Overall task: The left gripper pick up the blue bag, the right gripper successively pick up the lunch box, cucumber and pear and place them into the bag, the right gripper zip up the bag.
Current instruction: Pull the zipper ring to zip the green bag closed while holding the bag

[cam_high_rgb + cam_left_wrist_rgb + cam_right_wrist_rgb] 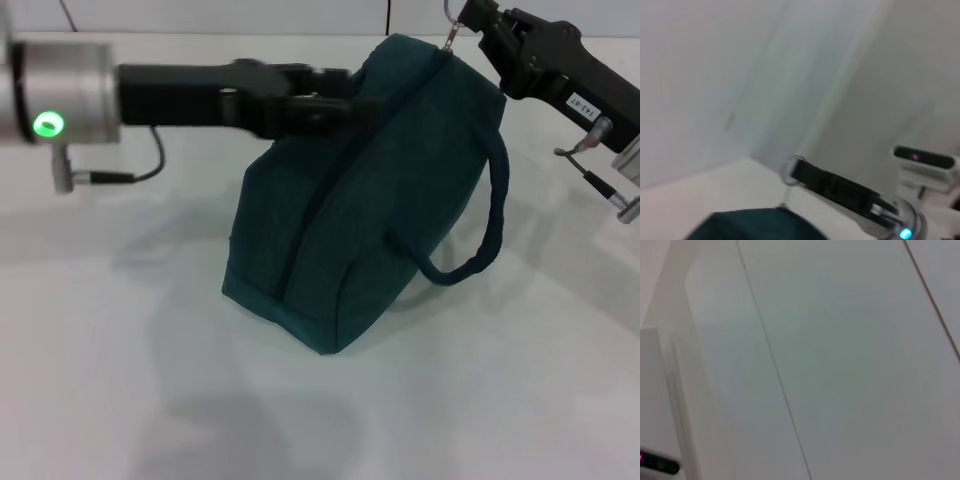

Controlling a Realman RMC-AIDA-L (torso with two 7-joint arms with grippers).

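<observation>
Head view: unmarked blue bag (350, 220) zipped.

You can't see inside the blue bag (350, 210); its contents stay hidden. Your left gripper (335, 105) blurs against the fabric, so its grip is unclear. The right gripper (470, 20) is cut off by the head view's top edge.

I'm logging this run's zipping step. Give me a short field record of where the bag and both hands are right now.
bag: dark teal fabric bag standing tilted on the white table, zipper seam looks closed along the top
handle: one padded loop handle hanging on the bag's right side
left hand: at the bag's upper left edge, grip unclear
right hand: at the bag's top far corner, on the ring zipper pull
food items: none visible
</observation>
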